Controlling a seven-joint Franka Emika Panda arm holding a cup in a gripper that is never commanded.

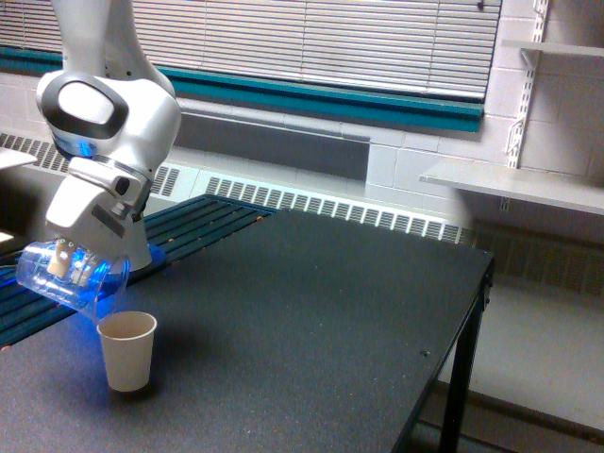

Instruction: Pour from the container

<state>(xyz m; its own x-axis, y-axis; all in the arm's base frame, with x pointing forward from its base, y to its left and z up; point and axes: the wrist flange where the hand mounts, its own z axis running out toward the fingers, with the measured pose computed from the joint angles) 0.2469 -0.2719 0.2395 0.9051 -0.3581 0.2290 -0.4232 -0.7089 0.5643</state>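
While the gripper (68, 267) pinches it between its jaws, the clear cup (71, 277) hangs tipped, mouth down toward the exterior view's right, just above the paper cup (126, 350) standing on the dark table (311, 321). I cannot tell what either cup contains. A radiator (330, 206) runs behind.

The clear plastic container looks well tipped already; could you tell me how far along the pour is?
The hand holds the clear plastic container tilted steeply, its mouth just above the cream paper cup. No pieces show inside it, so the pour looks mostly done. Left: righting the container.
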